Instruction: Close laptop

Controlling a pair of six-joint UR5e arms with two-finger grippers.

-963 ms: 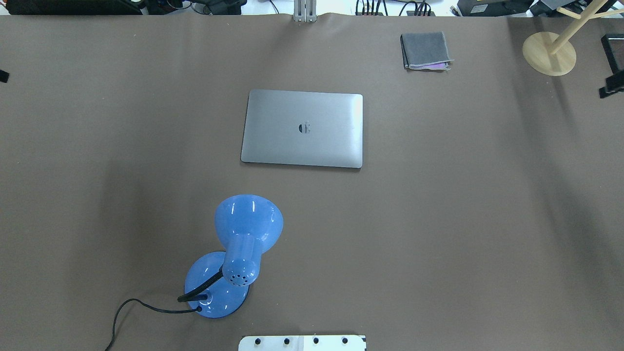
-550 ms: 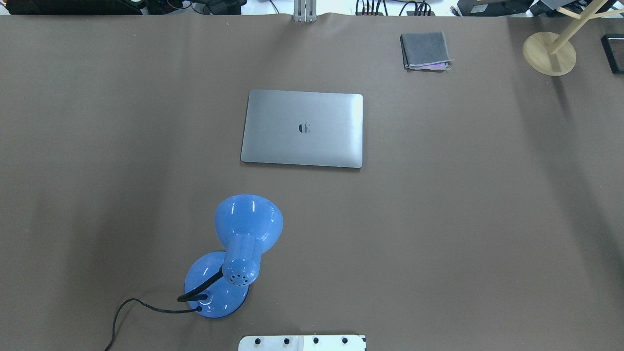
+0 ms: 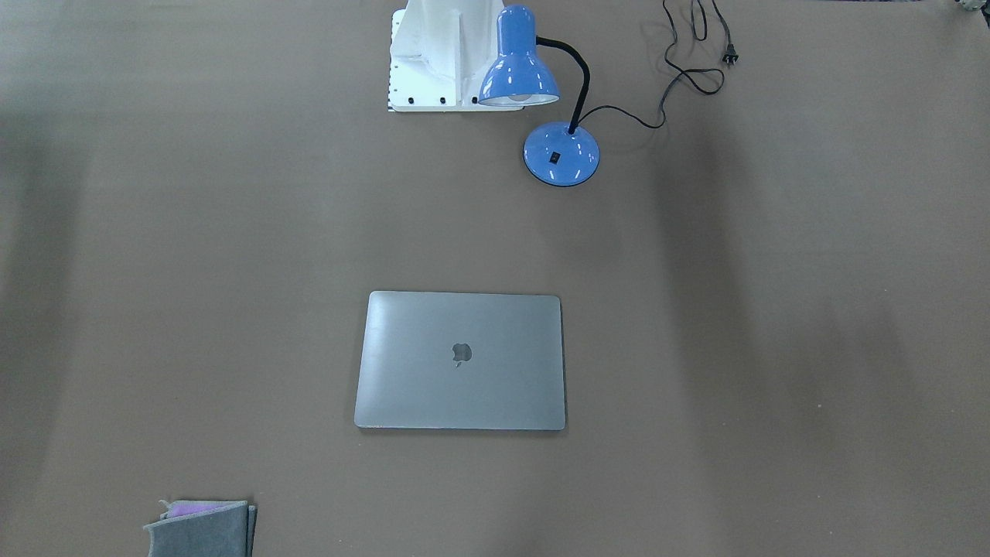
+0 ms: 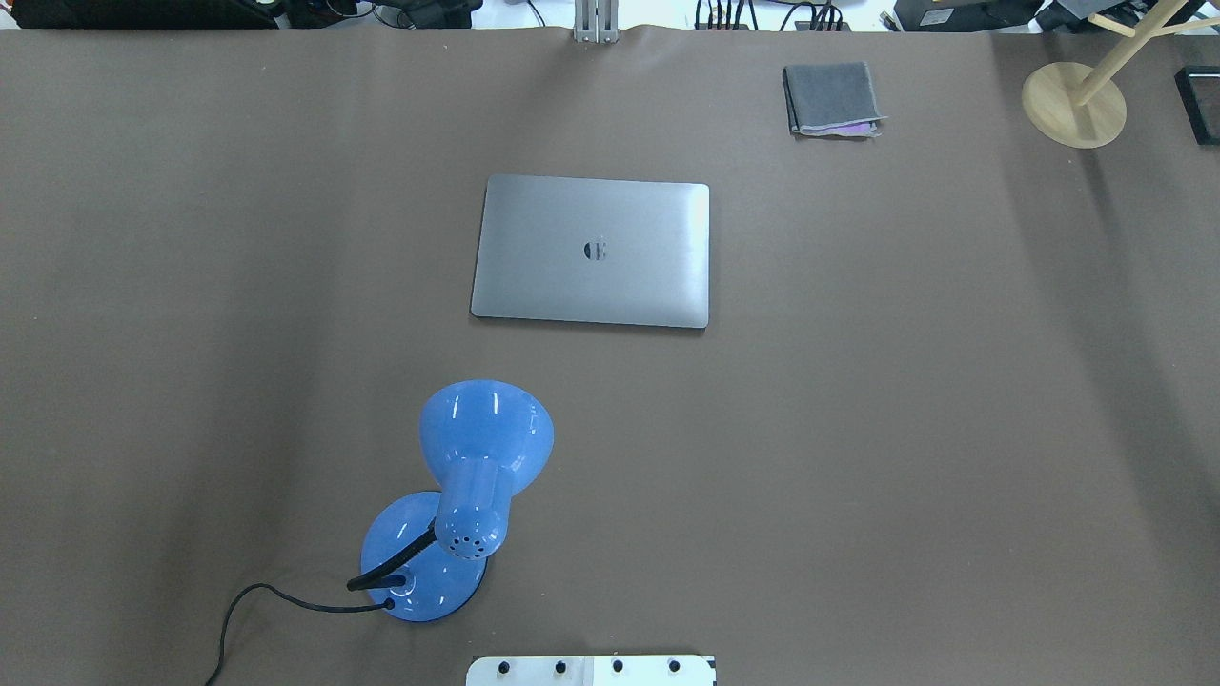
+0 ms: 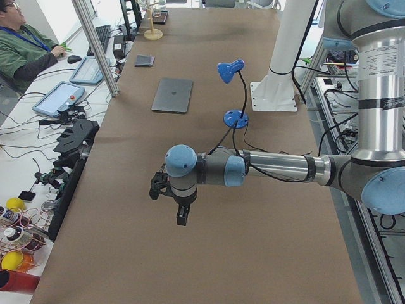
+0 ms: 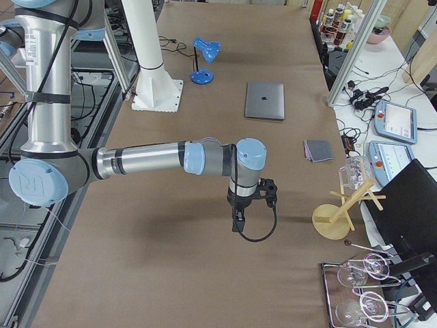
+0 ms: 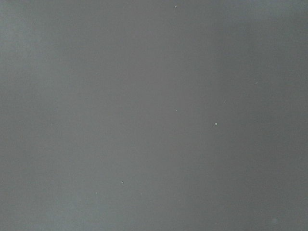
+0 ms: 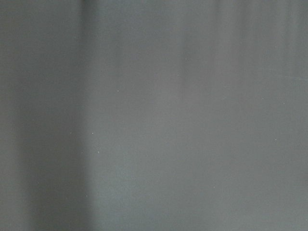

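1. The slim space-grey metal laptop (image 4: 591, 251) lies shut and flat on the brown paper-covered surface (image 4: 905, 381), with its dark logo facing up. It sits mid-width, towards the side far from the robot's base.
2. The left claw (image 5: 181, 217) hangs pointing down over the surface's end on the robot's left, well apart from the laptop. I cannot tell how wide it stands.
3. The right claw (image 6: 236, 223) hangs likewise over the opposite end, also well apart from the laptop, its spread impossible to judge.
4. The laptop's edges run nearly square to the surface's edges.
5. The glossy blue gooseneck desk lamp (image 4: 467, 495) stands between the laptop's near edge and the base, apart from it.
6. The folded grey cloth (image 4: 832, 98) and the round-footed wooden stand (image 4: 1074, 103) sit near the far right edge.
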